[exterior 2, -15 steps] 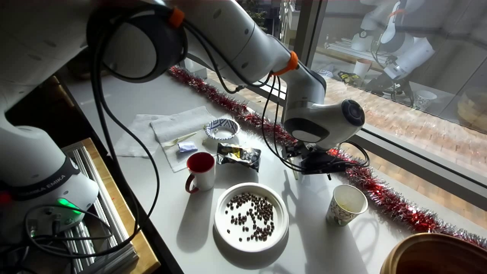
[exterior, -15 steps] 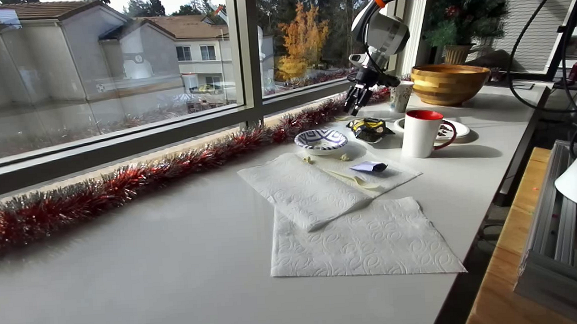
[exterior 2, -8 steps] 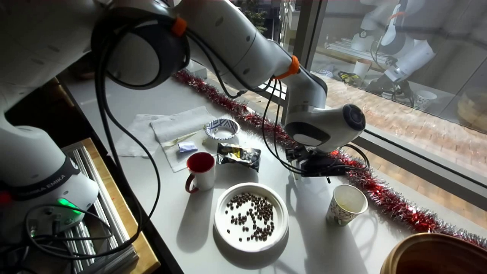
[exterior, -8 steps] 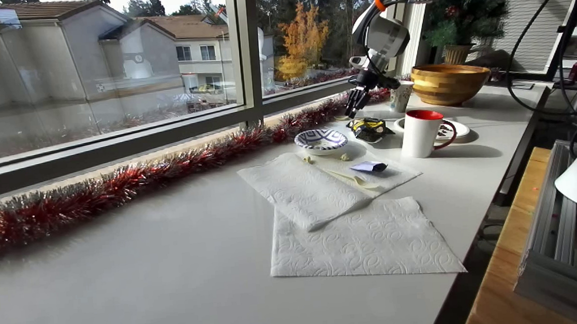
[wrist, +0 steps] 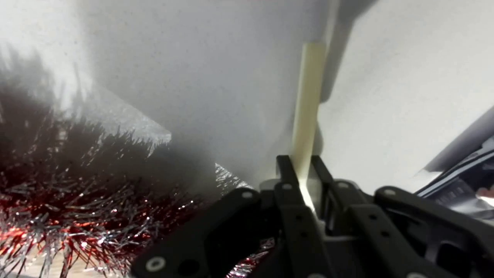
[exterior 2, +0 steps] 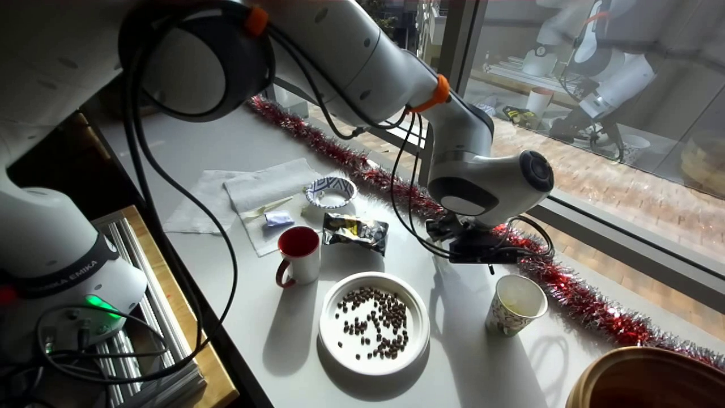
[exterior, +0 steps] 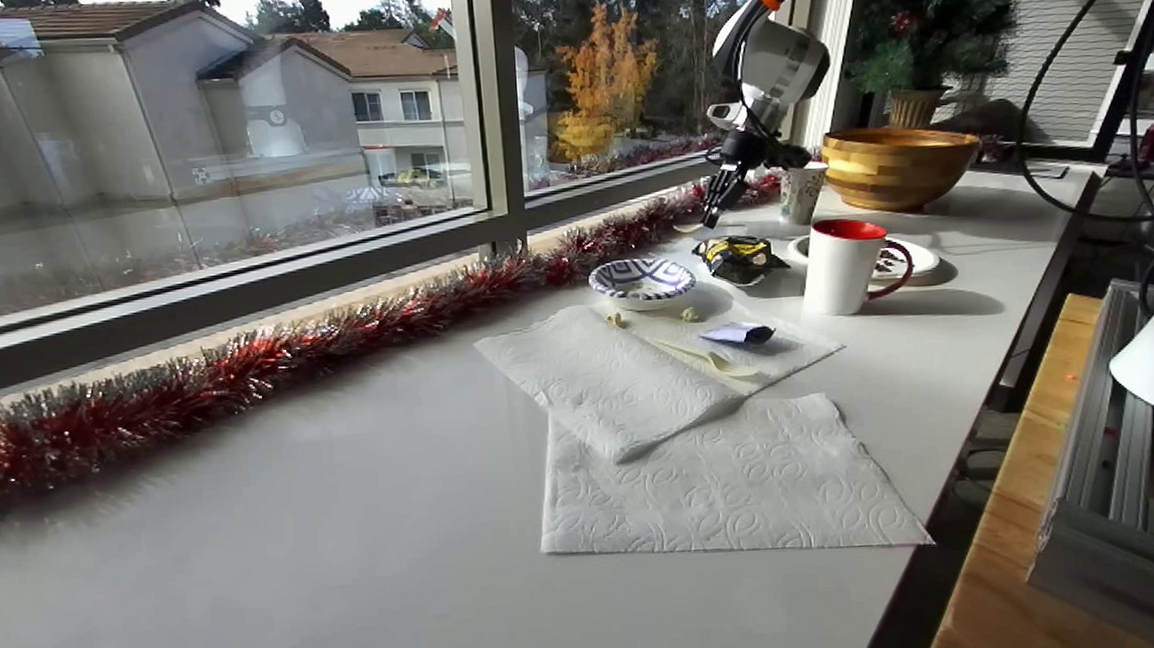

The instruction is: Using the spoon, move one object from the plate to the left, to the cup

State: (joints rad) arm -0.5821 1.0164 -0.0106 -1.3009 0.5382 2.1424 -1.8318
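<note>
Over table, fingers slanted, pinching spoon

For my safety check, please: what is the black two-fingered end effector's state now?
End effector: closed, holding what seems a slim pale-yellow spoon.

The wrist view's edge crops a packet, and the gripper partly hides the blurred spoon.

Your close wrist view looks down past the gripper, which you face in an exterior view from well apart across paper towels and in an exterior view from its opposite side, nearer and above, past a wooden bowl, these two sharing the mug.
</note>
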